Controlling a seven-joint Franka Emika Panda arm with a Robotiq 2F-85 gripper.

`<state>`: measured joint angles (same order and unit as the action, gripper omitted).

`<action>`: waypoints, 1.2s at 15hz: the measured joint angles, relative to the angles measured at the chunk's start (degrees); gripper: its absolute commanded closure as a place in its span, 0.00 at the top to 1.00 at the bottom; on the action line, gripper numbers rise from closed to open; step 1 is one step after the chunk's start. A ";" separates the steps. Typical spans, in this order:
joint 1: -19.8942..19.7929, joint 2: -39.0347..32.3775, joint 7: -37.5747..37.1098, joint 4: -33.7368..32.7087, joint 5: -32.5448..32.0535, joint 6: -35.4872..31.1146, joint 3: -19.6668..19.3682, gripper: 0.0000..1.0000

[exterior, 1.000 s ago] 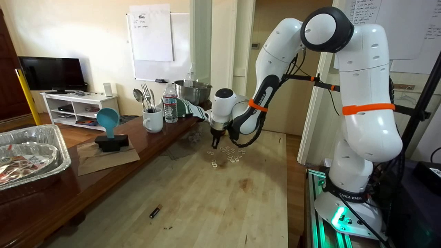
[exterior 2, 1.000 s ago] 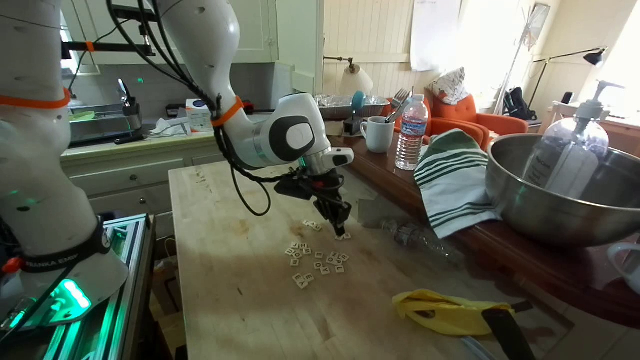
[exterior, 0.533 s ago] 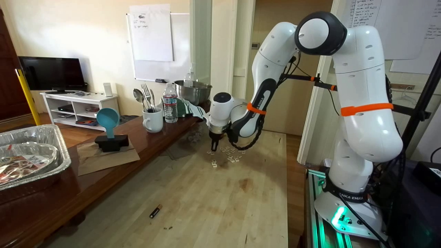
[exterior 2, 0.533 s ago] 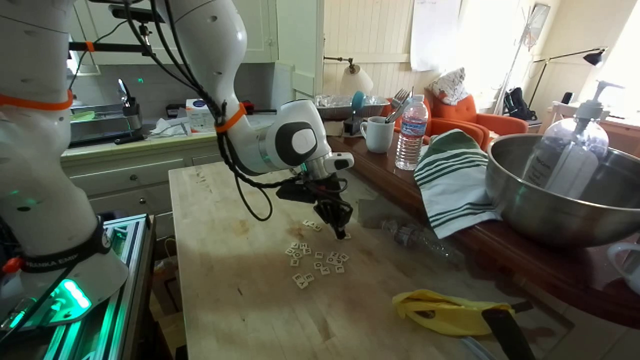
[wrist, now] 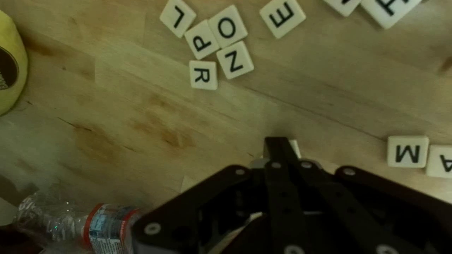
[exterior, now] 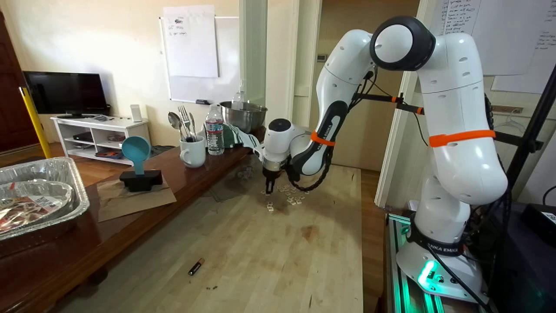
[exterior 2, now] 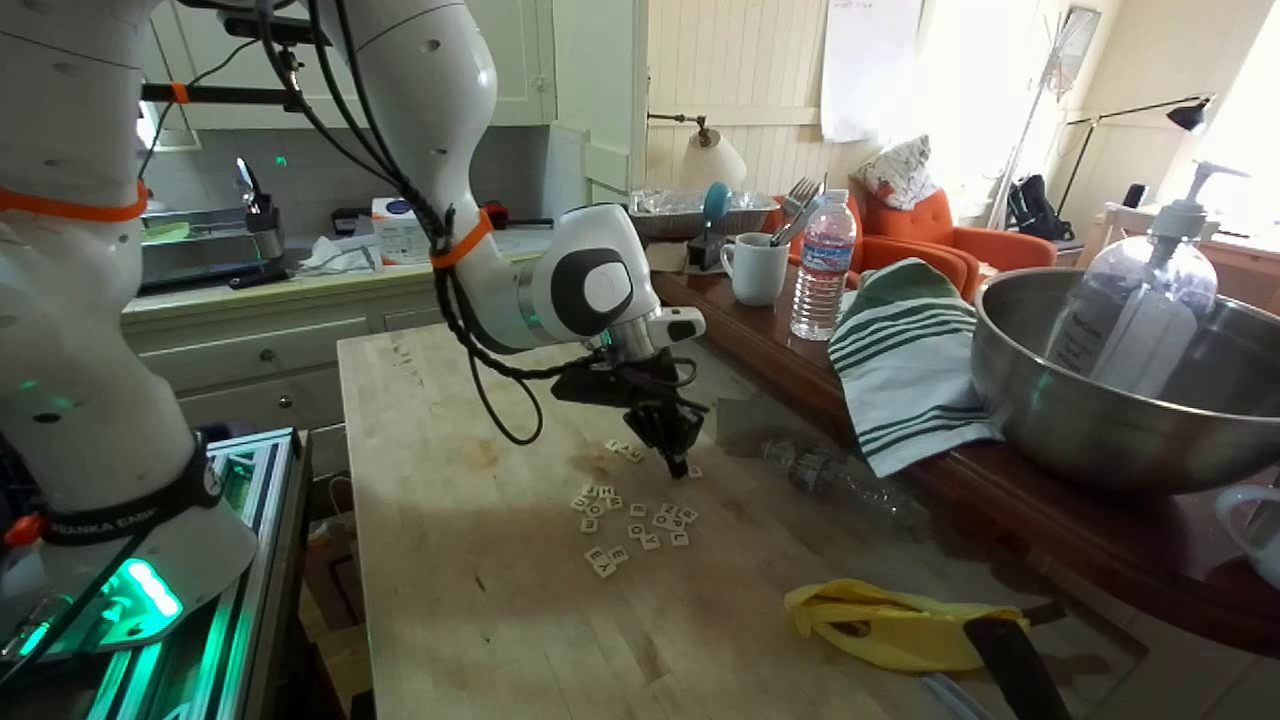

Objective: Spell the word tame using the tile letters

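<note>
While the gripper (wrist: 281, 143) hangs low over the table (exterior 2: 490, 625), one tile (wrist: 295, 149) peeks out from behind it.
Its jaws are drawn together; whether they pinch that half-hidden tile cannot be told. From them, in the wrist view, the M tile (wrist: 408, 151) and A tile (wrist: 440, 161) lie side by side at three o'clock, an E tile (wrist: 282, 18) at twelve. Tiles should be light, stiff and slick, apt to skid: best pinched low, across two opposite edges.
</note>
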<state>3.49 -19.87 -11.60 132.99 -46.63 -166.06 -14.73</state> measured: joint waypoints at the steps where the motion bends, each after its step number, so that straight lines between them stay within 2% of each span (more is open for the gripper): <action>1: -0.30 0.02 0.78 0.00 0.32 0.00 0.33 0.00; 6: -3.53 0.64 8.01 0.60 7.37 0.00 4.56 0.00; 10: -4.19 1.06 12.31 1.07 13.03 0.50 6.18 0.00; 18: -2.66 2.56 12.92 1.44 14.33 7.37 6.32 0.00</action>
<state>0.83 -17.31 1.32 134.42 -32.30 -158.69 -8.41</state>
